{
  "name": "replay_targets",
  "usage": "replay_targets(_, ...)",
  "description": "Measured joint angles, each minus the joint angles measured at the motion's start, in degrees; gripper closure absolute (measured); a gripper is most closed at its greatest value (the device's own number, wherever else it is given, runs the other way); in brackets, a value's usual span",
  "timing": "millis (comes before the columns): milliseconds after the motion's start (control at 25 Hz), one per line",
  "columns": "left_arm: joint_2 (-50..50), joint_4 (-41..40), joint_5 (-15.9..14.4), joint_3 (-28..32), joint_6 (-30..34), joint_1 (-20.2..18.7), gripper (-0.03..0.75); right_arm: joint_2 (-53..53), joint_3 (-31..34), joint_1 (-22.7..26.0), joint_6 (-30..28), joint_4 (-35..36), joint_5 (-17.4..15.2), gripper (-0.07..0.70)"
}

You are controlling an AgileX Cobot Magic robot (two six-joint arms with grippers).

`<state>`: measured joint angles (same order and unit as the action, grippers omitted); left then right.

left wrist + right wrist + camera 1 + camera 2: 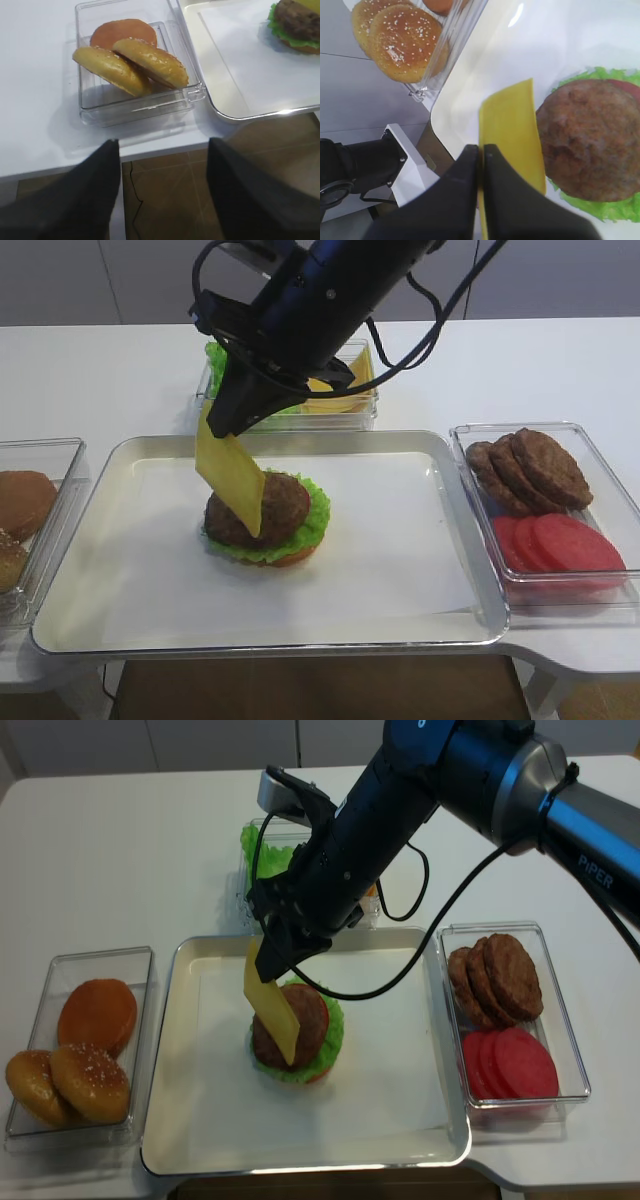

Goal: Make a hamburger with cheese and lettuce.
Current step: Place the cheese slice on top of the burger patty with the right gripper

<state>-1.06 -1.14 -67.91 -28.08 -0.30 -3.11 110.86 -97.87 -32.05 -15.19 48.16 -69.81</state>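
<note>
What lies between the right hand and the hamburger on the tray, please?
Only the cheese: the right hand pinches its upper edge, and the slice hangs down across the hamburger. Both exterior high views show this.

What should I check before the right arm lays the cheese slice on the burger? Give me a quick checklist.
1. Right gripper pinching the cheese: ok.
2. Cheese hanging over the hamburger patty: partly, lower edge overlaps its left side; not ok yet.
3. Lettuce under the patty: ok.
4. Burger sitting on the tray: ok.
5. Left gripper open and off the tray: ok.
6. Cheese touching the patty: cannot tell.
</note>
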Motion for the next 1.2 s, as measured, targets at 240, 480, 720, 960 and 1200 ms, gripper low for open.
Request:
replay_targets(240,0.00,0.00,0.00,0.00,0.00,0.00,0.302,0.00,0.00,0.00,-0.02,0.20,0.00,0.584)
replay_targets(480,0.00,0.00,0.00,0.00,0.00,0.00,0.302,0.50,0.00,0.00,-0.02,0.00,0.00,0.584)
replay_targets(720,0.00,0.00,0.00,0.00,0.00,0.00,0.302,0.86,0.00,0.00,-0.02,-0.11,0.00,0.584)
replay_targets(960,0.00,0.00,0.00,0.00,0.00,0.00,0.302,1.66,0.00,0.00,-0.02,-0.23,0.00,0.584)
replay_targets(1200,0.00,0.00,0.00,0.00,0.00,0.00,0.302,1.93,0.00,0.00,-0.25,-0.23,0.00,0.584)
